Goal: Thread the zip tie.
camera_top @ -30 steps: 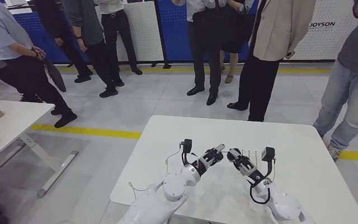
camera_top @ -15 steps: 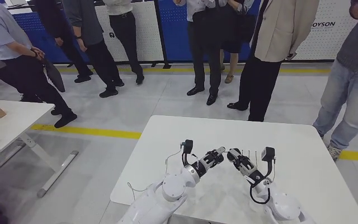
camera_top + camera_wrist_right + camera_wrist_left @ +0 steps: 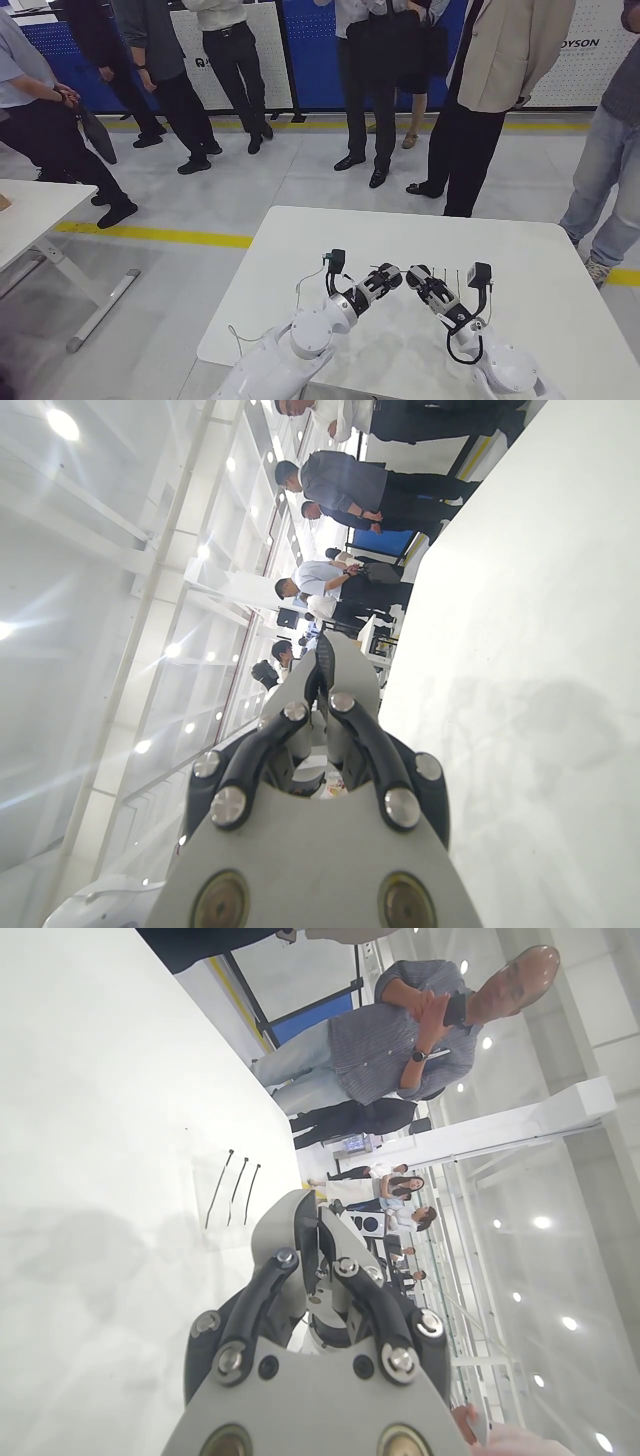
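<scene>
Three black zip ties lie side by side and flat on a thin clear sheet on the white table. My left gripper hovers above the table just short of that sheet, shut on another black zip tie. In the top view the left gripper and right gripper point at each other, tips nearly meeting over the middle of the table. The right gripper is also shut and holds the same zip tie.
The white table's near-left edge drops to the floor. Several people stand on the floor beyond the far edge. A second white table stands at the far left.
The left gripper has dipped and drawn back very slightly. The right arm has not moved.
</scene>
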You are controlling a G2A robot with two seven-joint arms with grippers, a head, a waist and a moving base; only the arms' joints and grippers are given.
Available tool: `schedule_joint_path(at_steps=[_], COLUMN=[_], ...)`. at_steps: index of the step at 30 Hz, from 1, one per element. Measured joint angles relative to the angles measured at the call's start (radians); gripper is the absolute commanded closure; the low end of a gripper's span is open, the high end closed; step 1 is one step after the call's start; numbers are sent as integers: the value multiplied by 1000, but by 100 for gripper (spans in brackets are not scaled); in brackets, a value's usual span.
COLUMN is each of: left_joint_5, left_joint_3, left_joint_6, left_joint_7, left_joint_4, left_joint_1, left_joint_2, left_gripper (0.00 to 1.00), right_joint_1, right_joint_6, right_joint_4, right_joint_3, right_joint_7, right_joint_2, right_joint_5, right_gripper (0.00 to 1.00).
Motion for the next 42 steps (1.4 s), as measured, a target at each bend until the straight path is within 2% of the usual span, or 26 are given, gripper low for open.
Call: schedule_joint_path(at_steps=[8,17,28,32,36,39,42], left_joint_5=[-23,-5,-14,39,91,73,68], left_joint_3=[-14,-61,-68,-93,-125,-139,-140], left_joint_6=[15,37,35,29,46,59,60], left_joint_7=[4,39,39,38,-15,-52,-54], left_joint_4=[-17,-59,-56,-55,-77,-96,-97], left_joint_1=[9,45,48,57,73,83,83], left_joint_2=[-1,7,7,15,28,32,32], left_gripper=[100,100,100,100,100,100,100], right_joint_1=[-27,-113,-117,-115,-105,-93,-74], right_joint_6=[19,59,63,71,94,133,180], right_joint_4=[-26,-105,-109,-110,-116,-139,-171], right_joint_3=[38,152,155,162,219,258,289], right_joint_7=[-5,3,6,8,64,147,231], right_joint_2=[2,26,25,27,42,56,67], right_joint_5=[-6,-36,-23,-38,-106,-173,-226], right_gripper=[0,0,0,0,0,0,0])
